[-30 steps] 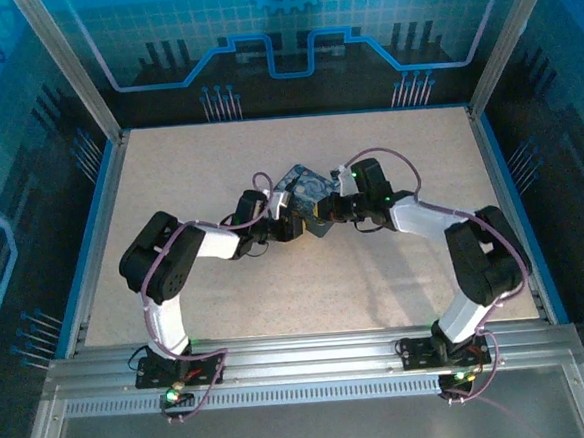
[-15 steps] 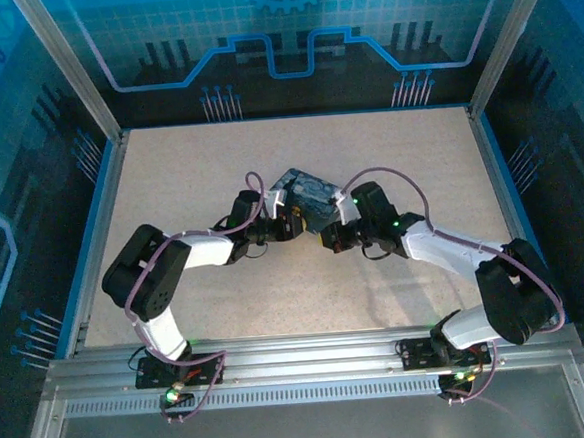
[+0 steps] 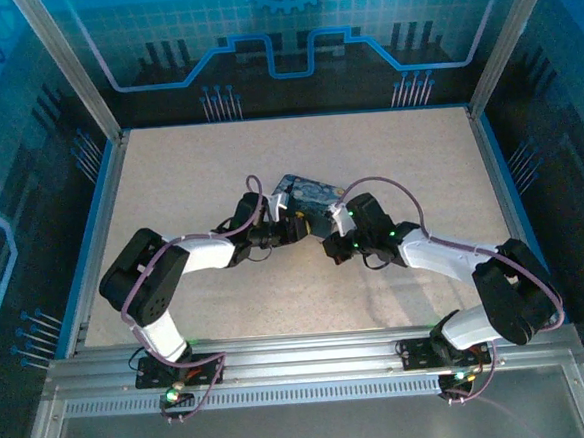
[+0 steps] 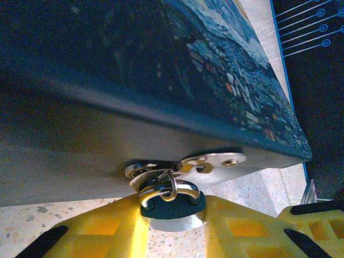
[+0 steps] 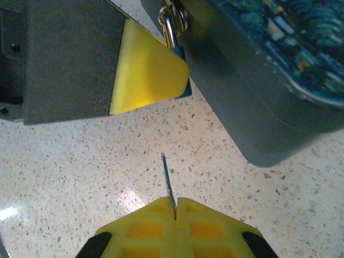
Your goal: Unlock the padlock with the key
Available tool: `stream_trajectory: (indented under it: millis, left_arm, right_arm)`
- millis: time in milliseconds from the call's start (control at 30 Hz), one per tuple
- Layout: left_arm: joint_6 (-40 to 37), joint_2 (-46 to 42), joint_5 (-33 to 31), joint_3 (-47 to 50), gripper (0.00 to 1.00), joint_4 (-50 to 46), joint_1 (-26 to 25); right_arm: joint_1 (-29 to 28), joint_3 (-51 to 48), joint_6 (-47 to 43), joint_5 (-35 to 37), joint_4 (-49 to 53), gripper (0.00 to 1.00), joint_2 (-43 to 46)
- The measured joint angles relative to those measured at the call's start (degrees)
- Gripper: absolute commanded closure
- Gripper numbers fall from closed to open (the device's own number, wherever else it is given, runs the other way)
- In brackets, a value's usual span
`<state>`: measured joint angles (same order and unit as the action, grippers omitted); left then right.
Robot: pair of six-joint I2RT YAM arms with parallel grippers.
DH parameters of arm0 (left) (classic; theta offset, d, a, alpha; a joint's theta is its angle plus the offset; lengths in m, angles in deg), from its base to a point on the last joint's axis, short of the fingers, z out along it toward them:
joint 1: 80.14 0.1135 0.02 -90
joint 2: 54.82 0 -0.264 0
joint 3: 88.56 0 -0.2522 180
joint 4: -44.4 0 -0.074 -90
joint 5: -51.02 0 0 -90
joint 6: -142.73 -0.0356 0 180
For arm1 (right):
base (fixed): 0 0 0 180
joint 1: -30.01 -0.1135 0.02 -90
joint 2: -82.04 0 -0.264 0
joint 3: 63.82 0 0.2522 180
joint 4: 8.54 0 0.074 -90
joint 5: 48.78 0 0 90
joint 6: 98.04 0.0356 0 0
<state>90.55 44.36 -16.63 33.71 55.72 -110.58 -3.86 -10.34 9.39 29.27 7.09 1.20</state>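
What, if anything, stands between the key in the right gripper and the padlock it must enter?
Nothing lies in the gap: bare table separates the key from the padlock. A yellow finger of the left gripper covers most of the padlock's body, though, so I cannot see the keyhole.

light: blue-tinted, even | glare: white patch on table (image 5: 133,200) | blur: tin (image 4: 161,80) soft up close

Polished metal padlock (image 4: 171,203) shackle, thin metal key (image 5: 167,183), glossy speckled table (image 5: 80,172).
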Motion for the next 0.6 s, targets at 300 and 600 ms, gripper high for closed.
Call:
stream_trajectory:
  millis: [300,600]
  left_arm:
    - [2.8,-0.28,-0.02,0.04,0.68,0.04,-1.27]
    - [3.74,-0.31,-0.02,0.04,0.68,0.09,-2.36]
  right_arm:
    - [-0.7,-1.99,-0.59,2.12,-4.42,1.0,-0.87]
    - [-0.72,-3.43,-0.52,2.56,-7.93,1.0,-3.67]
